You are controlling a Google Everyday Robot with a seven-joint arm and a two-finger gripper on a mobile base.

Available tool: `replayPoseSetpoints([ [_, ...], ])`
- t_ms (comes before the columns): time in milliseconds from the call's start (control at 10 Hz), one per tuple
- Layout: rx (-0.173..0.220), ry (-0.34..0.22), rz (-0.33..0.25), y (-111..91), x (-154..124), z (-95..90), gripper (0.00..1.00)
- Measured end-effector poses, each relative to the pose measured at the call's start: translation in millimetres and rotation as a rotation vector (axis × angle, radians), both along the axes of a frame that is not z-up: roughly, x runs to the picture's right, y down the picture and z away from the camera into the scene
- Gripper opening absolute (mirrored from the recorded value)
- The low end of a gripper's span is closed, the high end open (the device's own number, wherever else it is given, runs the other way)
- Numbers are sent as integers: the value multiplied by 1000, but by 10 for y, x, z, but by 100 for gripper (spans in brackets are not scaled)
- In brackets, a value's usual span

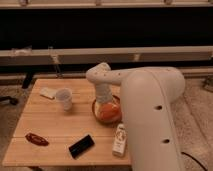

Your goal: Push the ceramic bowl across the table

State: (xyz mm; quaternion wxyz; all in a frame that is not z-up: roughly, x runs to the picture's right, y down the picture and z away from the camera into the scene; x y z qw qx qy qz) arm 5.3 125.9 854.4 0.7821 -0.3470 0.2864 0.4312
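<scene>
The orange-red ceramic bowl (106, 114) sits on the light wooden table (45, 125), right of its middle. My white arm reaches in from the right and bends down over the bowl. The gripper (106, 103) hangs at the arm's end, right at or inside the bowl, and covers its far part. The gripper seems to touch the bowl.
A small translucent cup (64, 99) stands left of the bowl. A white flat item (48, 92) lies at the back left. A dark red item (37, 139) and a black phone-like item (81, 146) lie near the front edge. A white bottle (119, 140) lies by my arm.
</scene>
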Motion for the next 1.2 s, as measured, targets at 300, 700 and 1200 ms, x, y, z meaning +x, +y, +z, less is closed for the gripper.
replayPoseSetpoints([
  [300,0,-6,-3,4,-27,-14,80],
  [700,-2,-14,-7,17,-42,-26,80],
  [1200,-1,-21,-11,30,-53,-40,80],
])
